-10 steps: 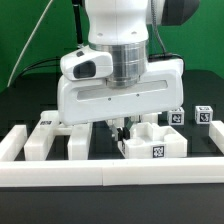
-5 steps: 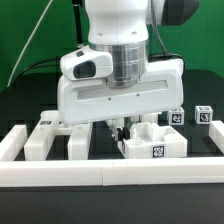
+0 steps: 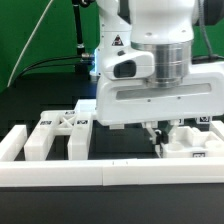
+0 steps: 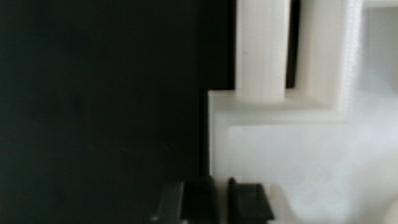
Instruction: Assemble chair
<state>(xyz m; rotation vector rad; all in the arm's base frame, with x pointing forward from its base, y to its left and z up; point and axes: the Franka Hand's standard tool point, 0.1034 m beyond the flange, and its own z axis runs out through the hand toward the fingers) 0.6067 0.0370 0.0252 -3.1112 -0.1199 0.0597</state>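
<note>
Just beyond the fingers (image 4: 246, 205), which are closed on its thin edge, lies a white chair piece (image 4: 294, 130): a flat slab that carries on into two parallel bars (image 4: 263, 45) with a narrow slot between them. The piece sits off to one finger's side. Its straight edge runs almost in line with the seam between the two fingers, so one finger looks onto white plastic and the other onto bare black tabletop (image 4: 98, 110).

The bars' long axis runs away from the fingers, at right angles to the line along which they open and close. To my judgement that favours a pinch across a bar or across the slab's edge with no turn of the wrist, and the fingers already pinch the piece's edge and move it along.

From the exterior view, the fingers hang low over that same piece, close behind the border rail (image 3: 100, 178). Other chair parts (image 3: 55, 135) stand well apart from the fingers, toward the exterior view's left.
</note>
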